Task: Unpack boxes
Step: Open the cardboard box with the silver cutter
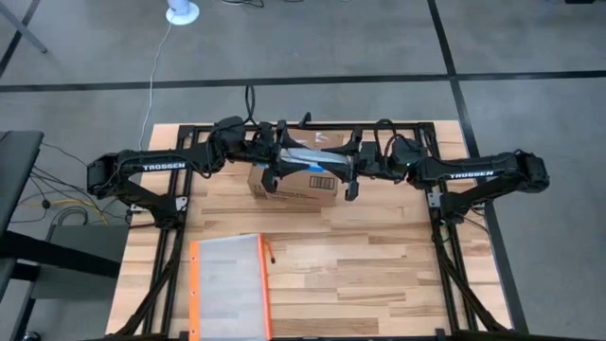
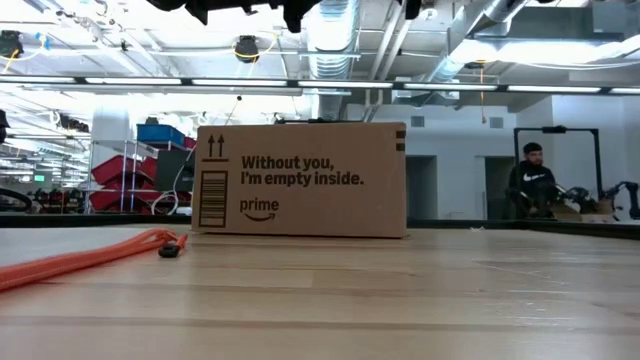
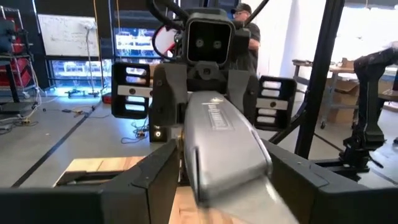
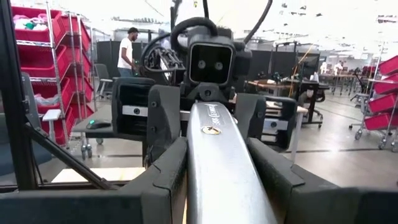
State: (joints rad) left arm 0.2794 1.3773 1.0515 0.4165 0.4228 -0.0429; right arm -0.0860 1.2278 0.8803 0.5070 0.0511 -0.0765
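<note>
- Mid-desk, far side: box [image 1: 295, 186], upright, top looks closed.
- Above it, left tool [image 1: 281, 163] and right tool [image 1: 350, 170] both clamp one grey item [image 1: 317, 163].
- Box looks light, stiff; grip by side walls.
- Pouch [image 1: 229, 287] near front, well apart.

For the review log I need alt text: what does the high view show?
Seen from above, both arms reach in over a brown cardboard box at the far middle of the wooden table, the left gripper and right gripper each closed on an end of a grey utility knife above it. An orange-edged clear pouch lies nearer.
</note>
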